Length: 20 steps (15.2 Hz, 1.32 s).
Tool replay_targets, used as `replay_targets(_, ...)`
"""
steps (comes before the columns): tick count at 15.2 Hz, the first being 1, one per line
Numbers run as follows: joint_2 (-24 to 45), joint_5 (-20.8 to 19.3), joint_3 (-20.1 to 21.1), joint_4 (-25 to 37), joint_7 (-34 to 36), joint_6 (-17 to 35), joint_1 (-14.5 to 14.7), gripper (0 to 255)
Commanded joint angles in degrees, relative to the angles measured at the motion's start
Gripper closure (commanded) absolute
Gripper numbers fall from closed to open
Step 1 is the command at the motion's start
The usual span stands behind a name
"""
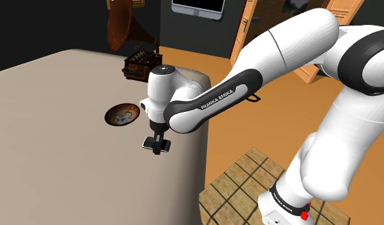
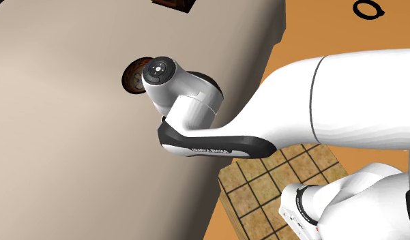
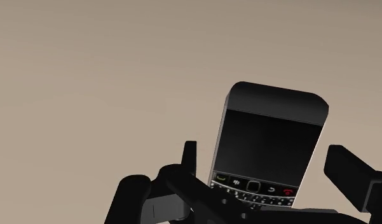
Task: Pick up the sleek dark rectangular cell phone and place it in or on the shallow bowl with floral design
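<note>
In the wrist view, the cell phone [image 3: 272, 137] loses its lowest rows of keys behind the body of the gripper [image 3: 264, 153] and the bottom edge, so you cannot read them. From the shoulder view the gripper covers the middle of the cell phone, and you cannot tell whether it lies flat on the table [image 1: 50, 140]. The bowl [image 1: 122, 116] is small there, but you can make out its pattern, and in the second exterior view the arm [image 2: 189, 109] hides its right part. The shoulder view's top edge cuts off the gramophone [image 1: 130, 38] horn and the screen [image 1: 198, 7].
</note>
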Motion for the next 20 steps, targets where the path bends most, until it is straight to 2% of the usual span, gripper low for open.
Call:
replay_targets(1,0.06,-0.04,-0.01,0.00,0.01,0.07,0.00,0)
replay_targets(4,0.05,-0.03,-0.01,0.00,0.01,0.06,0.00,0)
replay_targets(5,0.05,-0.03,-0.01,0.00,0.01,0.06,0.00,255)
replay_targets(14,0.06,-0.04,-0.01,0.00,0.01,0.07,0.00,255)
replay_targets(20,-2.86,1.75,0.25,1.63,-1.38,-4.23,-0.20,255)
